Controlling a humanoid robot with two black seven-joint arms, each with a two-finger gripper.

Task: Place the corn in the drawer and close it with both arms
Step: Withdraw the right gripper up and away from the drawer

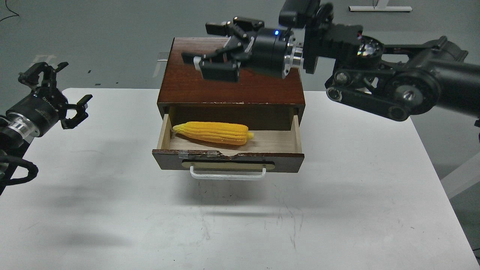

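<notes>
The yellow corn [213,132] lies on its side inside the open drawer [228,159], tip pointing left. The drawer is pulled out of a dark brown cabinet [230,88] and shows its tan plate and white bar handle [227,175]. My right gripper [210,47] is open and empty, raised above the cabinet top, well clear of the corn. My left gripper [60,84] is open and empty at the far left, above the table's left edge.
The cabinet stands at the back middle of a white table [337,210]. Grey floor lies beyond the table. My right arm [390,86] spans from the right edge over the cabinet's back right corner.
</notes>
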